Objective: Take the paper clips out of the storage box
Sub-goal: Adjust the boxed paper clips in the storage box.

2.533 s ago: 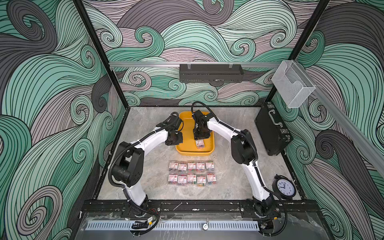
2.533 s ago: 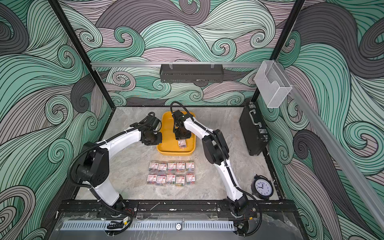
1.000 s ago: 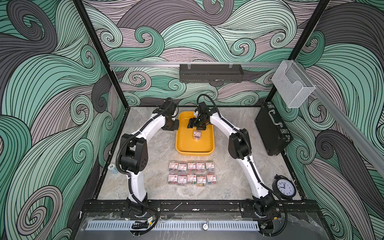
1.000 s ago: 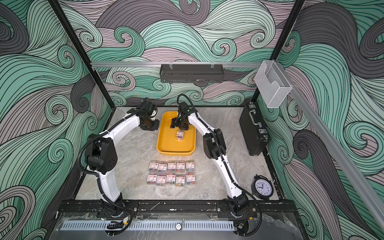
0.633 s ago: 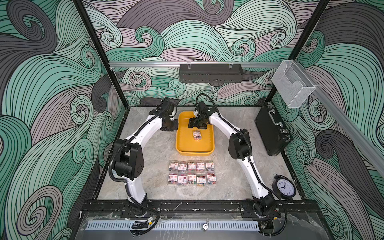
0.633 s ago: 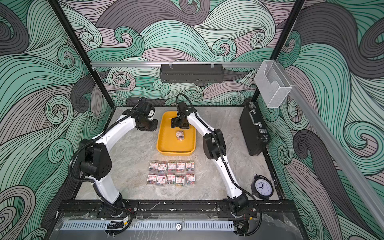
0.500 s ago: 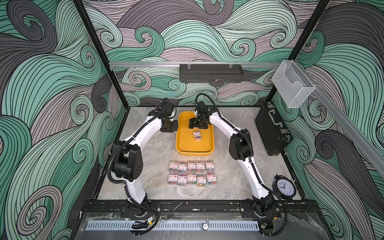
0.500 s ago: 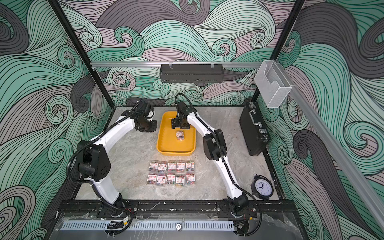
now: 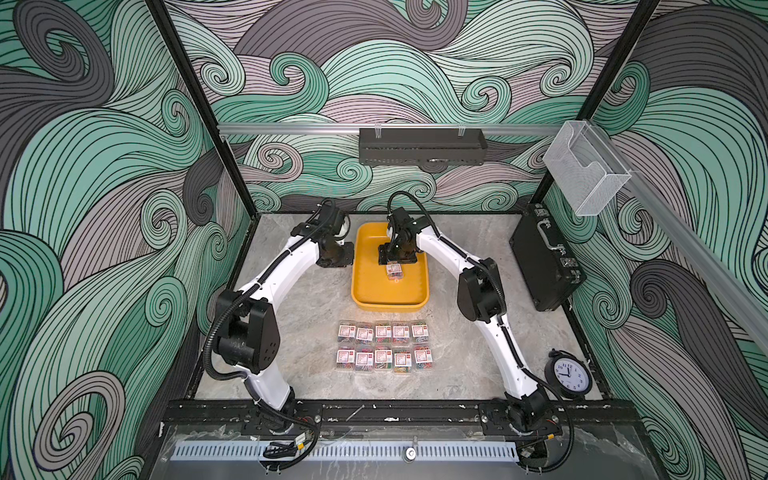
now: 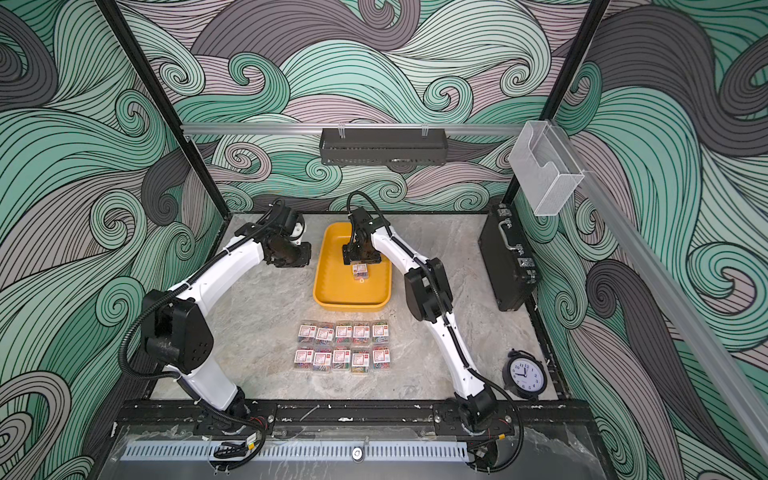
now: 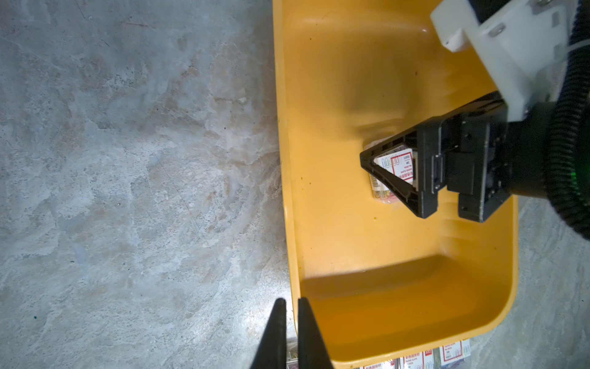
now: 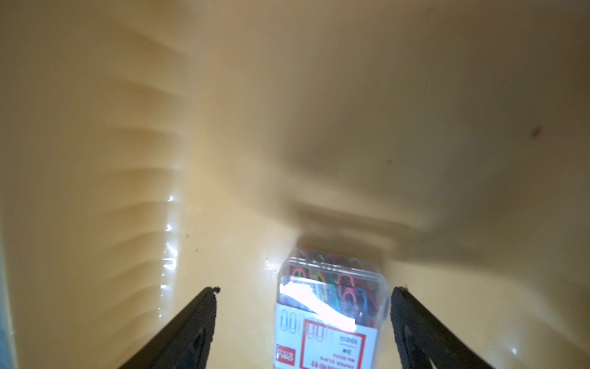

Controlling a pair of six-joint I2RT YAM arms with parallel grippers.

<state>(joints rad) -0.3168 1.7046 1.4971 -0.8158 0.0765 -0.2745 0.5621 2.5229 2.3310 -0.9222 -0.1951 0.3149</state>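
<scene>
Right wrist: clear red-labelled clip box (image 12: 332, 313)

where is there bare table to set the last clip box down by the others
Bare marble lies between the two rows of paper clips and the left arm, another patch between them and the right arm, and a strip toward the front rail. Crowded: the gap between rows and storage box is slim.

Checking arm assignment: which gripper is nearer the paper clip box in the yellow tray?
Right. The right gripper sits in the yellow tray, jaws open either side of the paper clip box. The left gripper, shut, is at the tray's rim, away from it.
</scene>
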